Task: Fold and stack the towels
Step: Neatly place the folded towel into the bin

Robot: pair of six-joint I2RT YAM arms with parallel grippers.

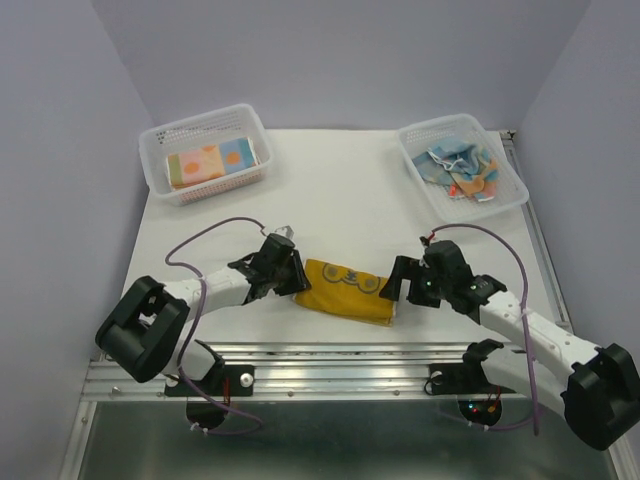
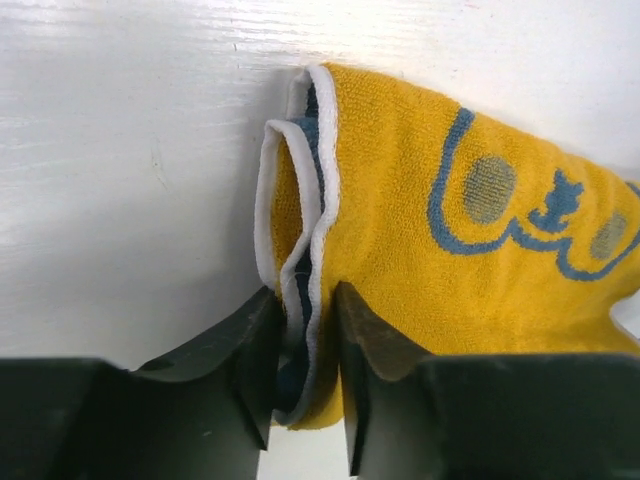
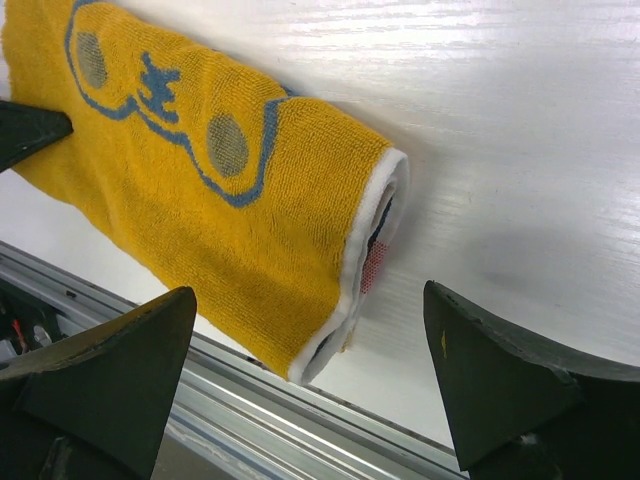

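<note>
One yellow towel (image 1: pixel 345 288), inner folds hidden: left tool (image 2: pixel 305 300) tight on its hem, right tool (image 3: pixel 310 292) wide.

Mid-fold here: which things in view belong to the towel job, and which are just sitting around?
Belongs to the job: yellow towel; left gripper pinching its end; right gripper, open at the other end; folded towels; crumpled towels.
Also part of the job: left basket holding the folded ones; right basket holding the crumpled ones; table.
</note>
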